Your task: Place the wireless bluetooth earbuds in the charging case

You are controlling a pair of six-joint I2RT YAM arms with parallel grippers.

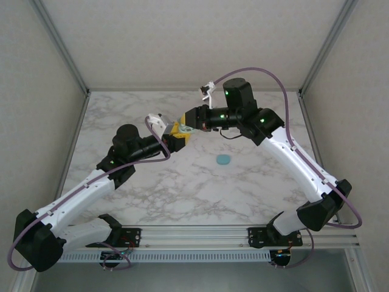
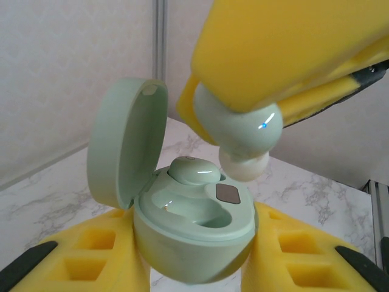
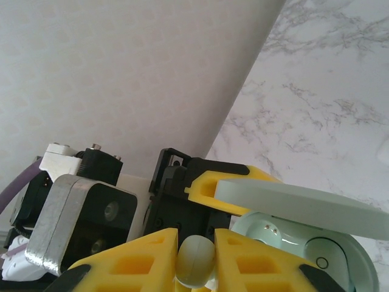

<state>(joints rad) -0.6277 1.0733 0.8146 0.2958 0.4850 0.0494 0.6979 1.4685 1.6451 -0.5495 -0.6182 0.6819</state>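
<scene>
My left gripper [image 2: 194,261] is shut on the pale green charging case [image 2: 194,234], one yellow pad on each side of its body. The lid [image 2: 124,146] stands open to the left. One pale green earbud [image 2: 194,170] sits in the far slot, and the near slot [image 2: 203,210] is empty. My right gripper [image 3: 196,258] is shut on a second pale green earbud [image 3: 195,260]. In the left wrist view that earbud [image 2: 240,125] hangs just above the case's right rim, white tip [image 2: 244,165] pointing down. Both grippers [image 1: 181,131] meet above the table's middle back.
A small blue-teal pebble-shaped item [image 1: 224,160] lies on the marble table [image 1: 255,182], to the right of and nearer than the grippers. Grey walls close off the back and sides. The left wrist camera block [image 3: 85,213] sits close to my right fingers.
</scene>
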